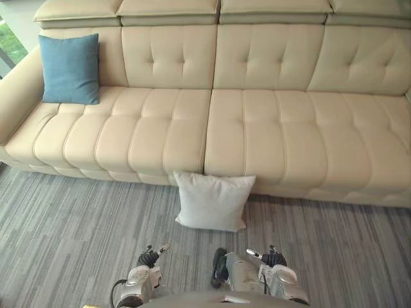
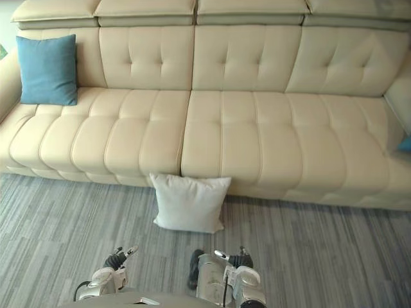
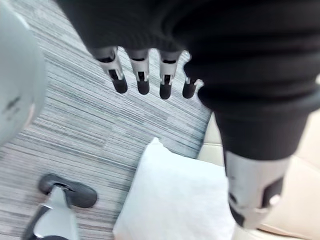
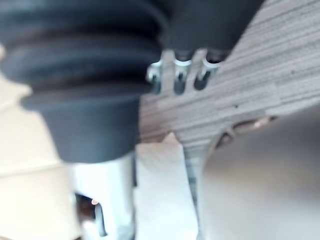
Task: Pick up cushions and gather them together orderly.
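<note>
Softness and lightness seemed likely in the white cushion (image 1: 212, 200) against the sofa (image 1: 257, 128) front; its opposite edges looked best to squeeze. Left hand (image 3: 142, 80) and right hand (image 4: 179, 82) hung loose-fingered, empty.

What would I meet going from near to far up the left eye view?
left hand and right hand, level with each other → white cushion on the floor → sofa → blue cushion against its backrest
</note>
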